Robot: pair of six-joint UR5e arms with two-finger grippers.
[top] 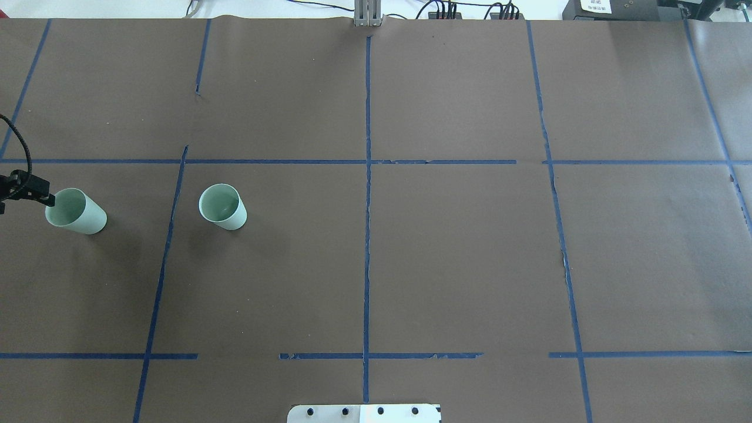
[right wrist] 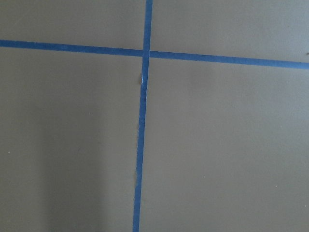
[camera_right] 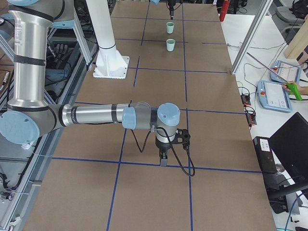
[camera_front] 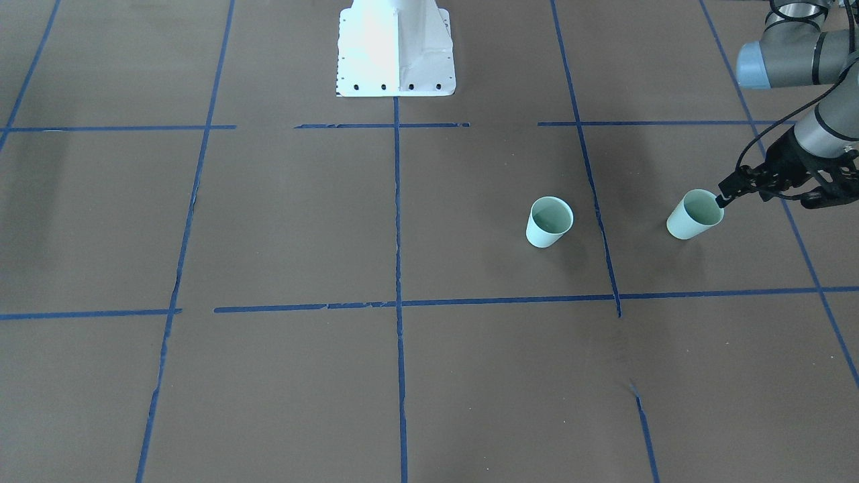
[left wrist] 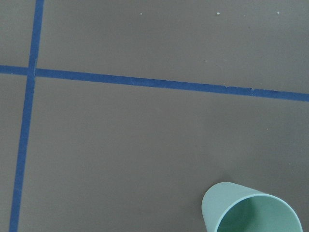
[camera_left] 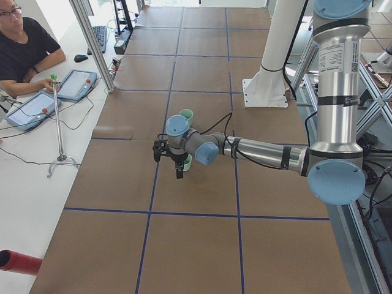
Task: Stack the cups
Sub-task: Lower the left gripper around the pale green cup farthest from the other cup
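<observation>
Two pale mint-green cups stand upright on the brown table. One cup (camera_front: 549, 222) stands alone, also in the overhead view (top: 222, 206). The other cup (camera_front: 691, 216) is farther to the left. My left gripper (camera_front: 721, 199) reaches it from outside (top: 50, 200), and its dark fingertips are open near that cup's rim. The left wrist view shows a cup's rim (left wrist: 251, 210) at the bottom right. My right gripper (camera_right: 163, 160) points down at bare table far from both cups, and it is open.
The white robot base (camera_front: 396, 47) stands at the table's middle back edge. Blue tape lines (top: 367, 205) divide the brown surface into squares. An operator (camera_left: 24, 49) sits with tablets beyond the far side, next to a thin stand (camera_left: 58, 122).
</observation>
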